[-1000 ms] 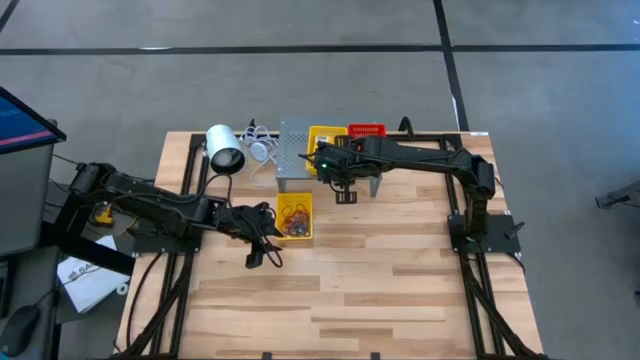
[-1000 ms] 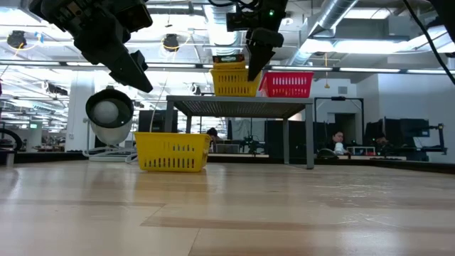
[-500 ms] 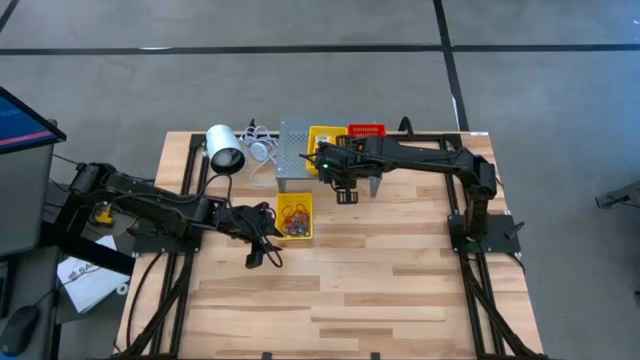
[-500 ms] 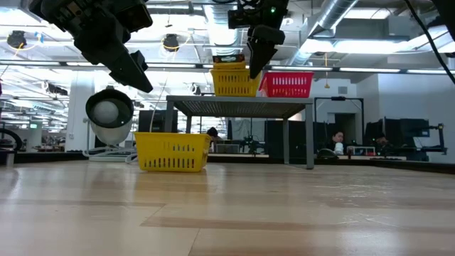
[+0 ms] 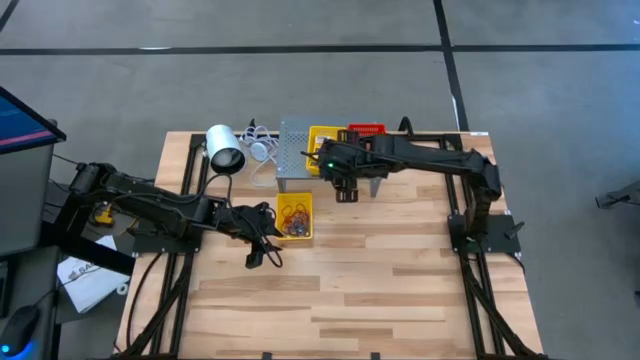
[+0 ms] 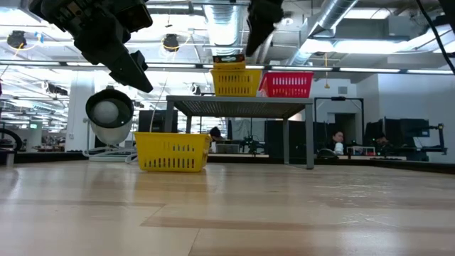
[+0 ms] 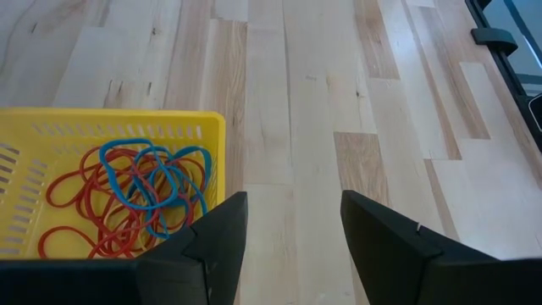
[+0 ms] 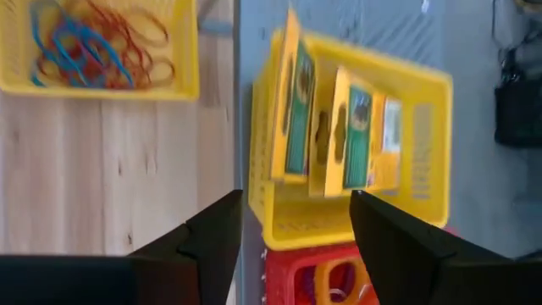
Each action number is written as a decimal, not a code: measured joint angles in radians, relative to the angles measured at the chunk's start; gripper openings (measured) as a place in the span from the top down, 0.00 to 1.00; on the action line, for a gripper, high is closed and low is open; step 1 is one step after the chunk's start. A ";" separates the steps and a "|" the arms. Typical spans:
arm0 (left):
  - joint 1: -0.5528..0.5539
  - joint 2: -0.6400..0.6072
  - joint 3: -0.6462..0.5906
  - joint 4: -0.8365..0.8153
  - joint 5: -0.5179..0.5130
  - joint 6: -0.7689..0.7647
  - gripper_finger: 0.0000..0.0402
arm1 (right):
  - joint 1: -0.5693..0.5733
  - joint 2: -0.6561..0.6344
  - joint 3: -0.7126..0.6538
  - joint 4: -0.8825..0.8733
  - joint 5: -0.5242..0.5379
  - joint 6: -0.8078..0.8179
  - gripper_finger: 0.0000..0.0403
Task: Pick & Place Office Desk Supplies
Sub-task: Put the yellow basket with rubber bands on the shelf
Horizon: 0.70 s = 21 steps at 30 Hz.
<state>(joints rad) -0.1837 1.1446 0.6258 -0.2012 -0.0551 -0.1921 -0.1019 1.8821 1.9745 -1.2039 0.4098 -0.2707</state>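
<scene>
Two flat cardboard crayon boxes (image 8: 339, 135) stand below the empty, half-open right tool (image 8: 296, 224).

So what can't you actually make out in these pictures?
- Red basket: contents cut off by the picture's edge in the right wrist view; only its side shows in the low view.
- Crayon boxes: their print is too blurred in the right wrist view.
- Right gripper: top cut off in the low view.
- Yellow basket of rubber bands: partly cut off by the edge and the left gripper in the left wrist view.
</scene>
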 joint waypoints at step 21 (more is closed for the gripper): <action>0.000 0.001 0.000 -0.009 0.000 0.012 0.54 | 0.184 -0.296 -0.049 0.209 -0.256 0.039 0.48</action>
<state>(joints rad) -0.1838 1.1453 0.6258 -0.2105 -0.0555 -0.1803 0.0822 1.5863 1.9257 -0.9945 0.1539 -0.2316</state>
